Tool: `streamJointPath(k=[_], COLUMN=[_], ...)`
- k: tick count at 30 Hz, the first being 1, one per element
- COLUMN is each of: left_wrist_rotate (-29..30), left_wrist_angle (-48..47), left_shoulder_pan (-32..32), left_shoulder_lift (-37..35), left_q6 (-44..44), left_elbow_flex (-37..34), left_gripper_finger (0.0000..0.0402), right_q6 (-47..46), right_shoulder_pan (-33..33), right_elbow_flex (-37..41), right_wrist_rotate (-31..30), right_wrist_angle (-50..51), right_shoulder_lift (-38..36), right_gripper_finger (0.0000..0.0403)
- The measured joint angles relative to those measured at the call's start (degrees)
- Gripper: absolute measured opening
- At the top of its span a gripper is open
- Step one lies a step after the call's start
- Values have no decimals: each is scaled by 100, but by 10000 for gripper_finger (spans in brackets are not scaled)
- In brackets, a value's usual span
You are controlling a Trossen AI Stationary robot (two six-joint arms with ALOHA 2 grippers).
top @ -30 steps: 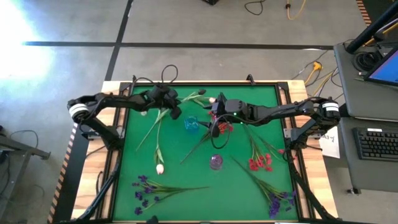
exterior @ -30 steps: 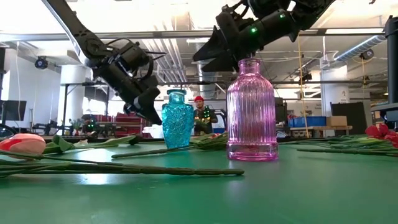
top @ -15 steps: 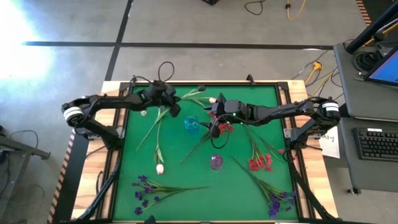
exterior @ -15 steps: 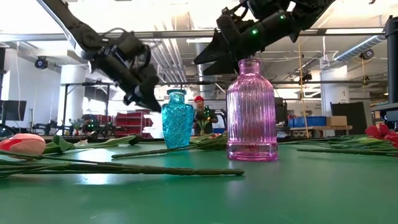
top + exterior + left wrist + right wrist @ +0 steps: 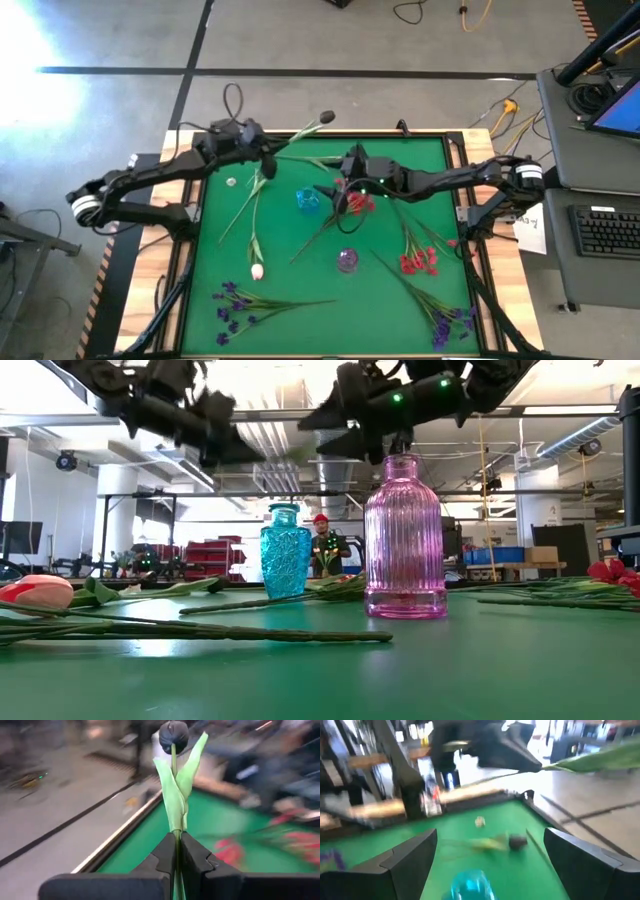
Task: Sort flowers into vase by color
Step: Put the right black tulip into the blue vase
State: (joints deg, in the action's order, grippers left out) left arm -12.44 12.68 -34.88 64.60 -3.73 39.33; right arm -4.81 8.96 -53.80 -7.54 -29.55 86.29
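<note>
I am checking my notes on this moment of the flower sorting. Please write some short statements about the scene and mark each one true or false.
1. The left pincer is shut on a green flower stem. True.
2. The right pincer is shut on a red flower. False: it is open and holds nothing in the right wrist view.
3. The pink vase lies on its side. False: it stands upright on the green table.
4. The blue vase stands upright, apart from the pink vase. True.
5. The purple flowers are already in a vase. False: they lie flat on the table.
</note>
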Motion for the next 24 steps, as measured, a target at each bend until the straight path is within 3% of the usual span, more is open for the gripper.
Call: streamJointPath(k=[4, 6, 11, 18, 24], left_wrist_rotate=[-1071, -1266, -1152, -769, -594], left_wrist_angle=[643, 811, 991, 1227, 1353], left_shoulder_pan=[166, 329, 640, 915, 1260], left_shoulder_lift=[-78, -76, -65, -59, -57], left_q6=[-299, -303, -295, -325, -316], left_elbow_flex=[0, -4, -4, -7, -7], left_gripper_finger=[0, 0, 0, 0, 0], right_q6=[-314, -418, -439, -416, -331], right_shoulder_pan=[153, 217, 254, 277, 271], right_elbow_flex=[-13, -13, -24, -312, -650], right_wrist_rotate=[-4, -16, 175, 325, 348], right_wrist_angle=[-701, -1139, -1972, -2039, -2001], right_shoulder_lift=[157, 209, 226, 326, 504], right_gripper_finger=[359, 359, 359, 355, 304])
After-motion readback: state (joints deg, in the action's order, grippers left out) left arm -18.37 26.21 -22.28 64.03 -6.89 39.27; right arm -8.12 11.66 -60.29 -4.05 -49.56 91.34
